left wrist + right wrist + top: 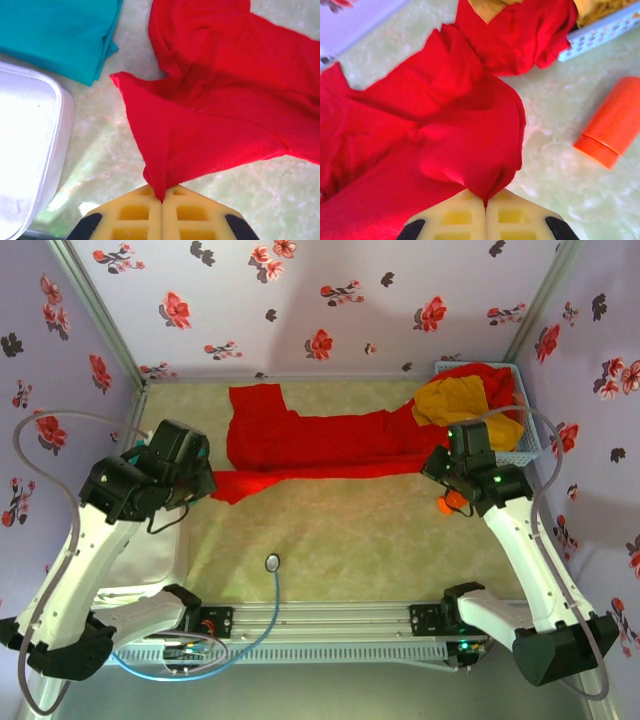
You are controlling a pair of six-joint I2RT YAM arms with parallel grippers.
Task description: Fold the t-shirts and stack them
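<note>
A bright red t-shirt lies stretched across the far half of the table, rumpled. My left gripper is shut on a pinched corner of it at its left end. My right gripper is shut on a gathered fold of the same red cloth at its right end. A folded teal-green t-shirt lies to the left of the red corner. A mustard-yellow t-shirt and another red one hang out of the basket.
The pale blue mesh basket stands in the back right corner, its rim close to my right gripper. An orange cylinder lies on the table beside it. A white pad sits at the left. A cable with a round end lies near the front.
</note>
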